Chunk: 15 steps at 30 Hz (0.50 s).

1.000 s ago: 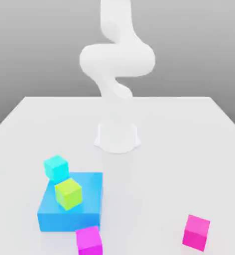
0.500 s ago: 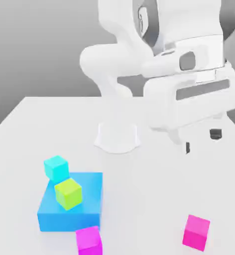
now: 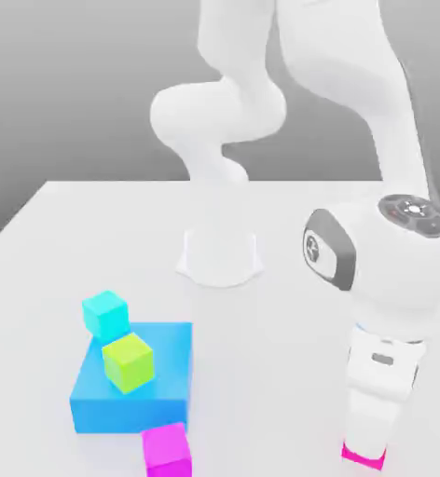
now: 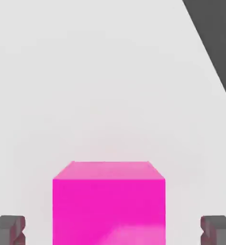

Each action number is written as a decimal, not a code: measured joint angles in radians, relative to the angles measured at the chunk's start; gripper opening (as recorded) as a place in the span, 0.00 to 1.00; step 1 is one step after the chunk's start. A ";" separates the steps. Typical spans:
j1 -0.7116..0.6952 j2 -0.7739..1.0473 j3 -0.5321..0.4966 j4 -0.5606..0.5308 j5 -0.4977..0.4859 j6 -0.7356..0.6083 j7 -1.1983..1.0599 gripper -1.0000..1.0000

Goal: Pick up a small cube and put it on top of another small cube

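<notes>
The small hot-pink cube (image 4: 108, 203) rests on the white table (image 3: 289, 335) at the front of the exterior view's right; there just a sliver of that cube (image 3: 364, 455) peeks out under the hand. My gripper (image 4: 112, 230) has come down over it and stands open. The dark fingertips (image 4: 8, 228) flank the cube with a gap on each side. The gripper (image 3: 367, 442) is at table height. The other small cubes lie at the exterior view's left: a purplish magenta one (image 3: 166, 450), a cyan one (image 3: 105, 313) and a lime one (image 3: 128, 361).
The lime cube sits on a large flat blue block (image 3: 158, 387), with the cyan cube against its far corner and the magenta one at its near edge. The arm's round base (image 3: 220, 256) stands mid-table. The table's edge (image 4: 208, 52) runs close to the pink cube.
The arm swung into view and dropped to the table at the front right. The hand now covers the hot-pink cube. None of the cubes has moved.
</notes>
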 joint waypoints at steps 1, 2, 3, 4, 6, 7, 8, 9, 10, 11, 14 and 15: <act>0.000 0.000 0.000 0.000 0.000 0.000 0.000 0.00; 0.000 0.000 0.000 0.000 0.000 -0.001 0.000 0.00; 0.000 0.000 0.000 0.000 -0.001 -0.001 0.001 0.00; 0.000 0.000 0.000 0.000 -0.001 -0.002 0.001 0.00; 0.000 -0.001 0.001 0.000 -0.002 -0.002 0.001 0.00; -0.001 -0.025 0.001 -0.005 -0.002 -0.022 0.001 0.00; -0.001 -0.055 0.002 -0.011 -0.001 -0.046 0.000 0.00; -0.003 -0.089 0.003 -0.017 -0.001 -0.073 0.000 0.00; -0.004 -0.124 0.005 -0.024 0.001 -0.101 -0.001 0.00; -0.010 -0.159 0.001 -0.033 0.005 -0.128 -0.001 0.00; -0.066 -0.266 -0.062 -0.076 0.017 -0.190 0.024 0.00; -0.086 -0.301 -0.087 -0.091 0.017 -0.209 0.037 0.00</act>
